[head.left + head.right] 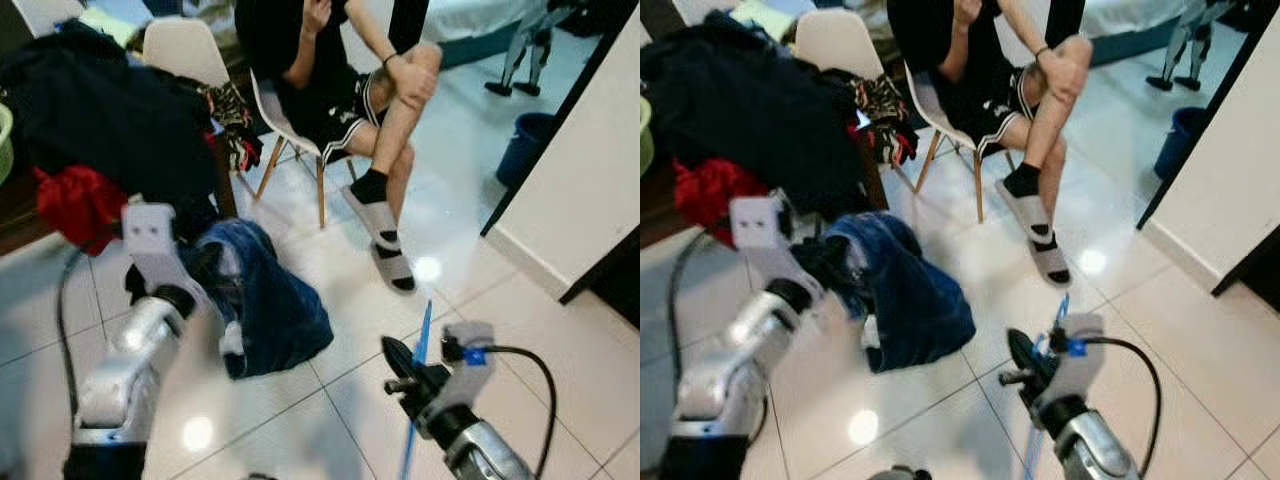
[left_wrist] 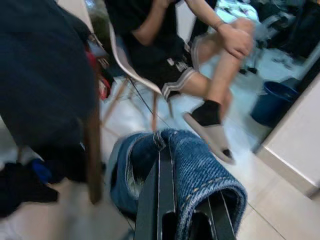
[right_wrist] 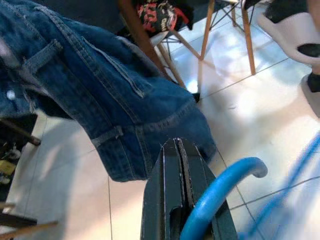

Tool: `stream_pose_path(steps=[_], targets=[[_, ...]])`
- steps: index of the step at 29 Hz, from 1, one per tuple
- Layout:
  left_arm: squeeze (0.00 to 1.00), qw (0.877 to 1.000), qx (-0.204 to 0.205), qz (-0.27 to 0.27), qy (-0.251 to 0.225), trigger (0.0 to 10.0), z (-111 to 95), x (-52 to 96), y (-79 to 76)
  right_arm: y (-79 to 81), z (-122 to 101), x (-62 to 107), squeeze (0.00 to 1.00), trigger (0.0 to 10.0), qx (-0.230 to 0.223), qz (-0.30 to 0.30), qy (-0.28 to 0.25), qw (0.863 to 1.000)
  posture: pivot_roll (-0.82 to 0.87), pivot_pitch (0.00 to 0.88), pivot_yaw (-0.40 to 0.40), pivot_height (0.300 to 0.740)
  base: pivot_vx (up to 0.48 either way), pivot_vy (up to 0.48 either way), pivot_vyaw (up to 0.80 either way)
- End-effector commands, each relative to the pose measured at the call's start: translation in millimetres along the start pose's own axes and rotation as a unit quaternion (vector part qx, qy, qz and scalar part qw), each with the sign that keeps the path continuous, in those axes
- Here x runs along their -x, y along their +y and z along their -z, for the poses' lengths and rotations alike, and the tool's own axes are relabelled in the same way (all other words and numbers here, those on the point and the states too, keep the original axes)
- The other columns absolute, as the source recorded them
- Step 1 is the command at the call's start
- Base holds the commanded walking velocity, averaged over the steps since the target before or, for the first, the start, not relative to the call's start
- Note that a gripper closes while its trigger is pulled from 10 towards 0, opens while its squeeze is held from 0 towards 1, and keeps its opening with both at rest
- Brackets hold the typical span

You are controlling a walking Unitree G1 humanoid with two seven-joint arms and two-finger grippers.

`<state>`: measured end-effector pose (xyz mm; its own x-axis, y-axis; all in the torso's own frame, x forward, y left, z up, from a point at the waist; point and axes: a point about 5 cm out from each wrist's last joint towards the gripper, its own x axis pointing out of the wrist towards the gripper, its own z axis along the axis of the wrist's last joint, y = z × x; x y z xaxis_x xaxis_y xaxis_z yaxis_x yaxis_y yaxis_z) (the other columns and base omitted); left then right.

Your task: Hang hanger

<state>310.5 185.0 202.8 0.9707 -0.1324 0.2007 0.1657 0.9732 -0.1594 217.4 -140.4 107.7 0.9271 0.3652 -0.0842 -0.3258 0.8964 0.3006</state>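
A thin blue hanger stands nearly upright over the tiled floor at the lower right. My right gripper is shut on it, and the right wrist view shows its curved hook beside the closed fingers. A bundle of blue denim jeans hangs low in front of the table. My left gripper is shut on that denim, whose folded fabric drapes over the black fingers. The hanger and the jeans are apart, with bare floor between them.
A person sits on a white chair straight ahead, legs crossed. Dark clothes and a red garment pile on a wooden table at the left. A white wall and blue bin stand at right.
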Motion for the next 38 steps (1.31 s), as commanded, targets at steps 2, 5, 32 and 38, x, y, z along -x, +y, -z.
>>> stream_pose_path(steps=[2,5,32,38], targets=[[0.0,0.999,-0.012,-0.008,-0.035,10.0,-15,-6.7,6.2,-4.1,3,3.8,0.0,10.0,0.005,0.013,0.006,1.0,0.04,0.176,0.023,0.74,0.48,0.0,0.0],[0.0,0.998,-0.019,-0.017,-0.053,10.0,-27,-12.7,12.1,-3.8,3,3.4,0.0,10.0,0.007,0.012,0.007,1.0,0.05,0.173,0.022,0.74,0.48,0.0,0.54],[0.0,0.942,-0.027,0.028,-0.334,10.0,-231,-47.3,8.6,-3.5,4,6.0,0.0,10.0,-0.005,0.009,-0.005,1.0,0.04,0.163,0.021,0.74,0.48,0.0,0.19],[0.0,0.914,-0.072,-0.005,-0.399,10.0,-287,-27.6,26.5,-0.9,5,6.5,0.0,10.0,0.002,0.002,-0.003,1.0,0.05,0.162,0.025,0.74,0.48,0.0,0.69]])
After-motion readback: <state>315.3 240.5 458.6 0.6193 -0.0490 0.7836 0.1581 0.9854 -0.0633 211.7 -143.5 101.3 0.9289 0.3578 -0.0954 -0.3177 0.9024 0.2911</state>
